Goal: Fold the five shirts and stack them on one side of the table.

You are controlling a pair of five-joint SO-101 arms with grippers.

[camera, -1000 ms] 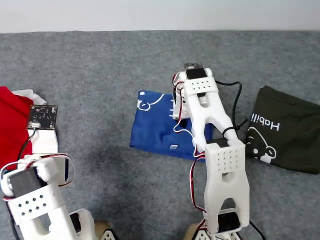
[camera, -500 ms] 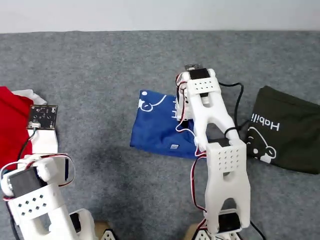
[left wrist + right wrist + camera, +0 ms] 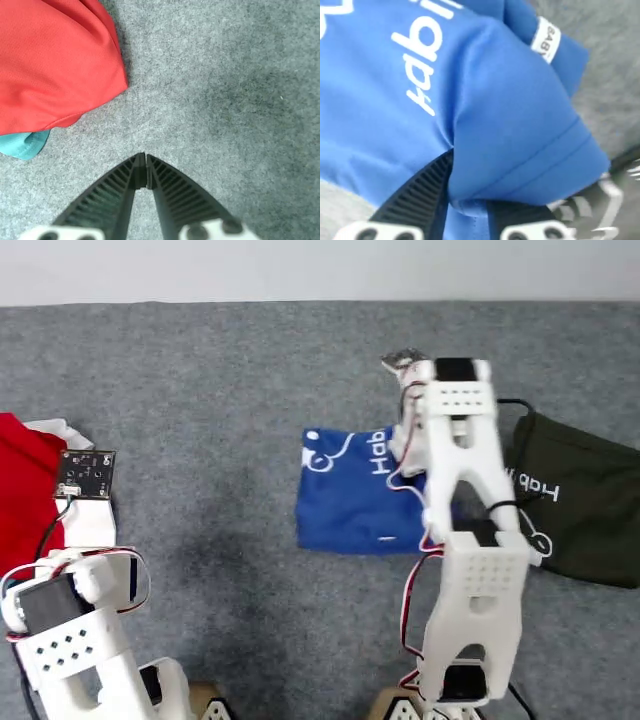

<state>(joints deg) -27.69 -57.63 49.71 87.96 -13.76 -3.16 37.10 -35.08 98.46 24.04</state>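
Note:
A folded blue shirt [image 3: 350, 498] with white print lies mid-table on the grey carpet. My right arm [image 3: 460, 455] stretches over its right edge. The right gripper [image 3: 470, 186] is shut on a fold of the blue shirt [image 3: 485, 115], with cloth bunched between the ribbed fingers [image 3: 417, 196]. A folded dark green shirt [image 3: 585, 505] lies just right of it, touching or nearly touching the blue one. A red shirt [image 3: 22, 485] sits at the table's left edge. My left gripper [image 3: 145, 169] is shut and empty above bare carpet, close to the red shirt [image 3: 55, 60].
A teal cloth [image 3: 22, 145] peeks out from under the red shirt. A bit of white cloth [image 3: 55, 430] shows beside the red one. Grey carpet [image 3: 200, 380] covers the whole table, open at the back and between the two arms.
The right arm has swung right, dragging the blue shirt with it toward the dark green shirt. The left arm has kept still.

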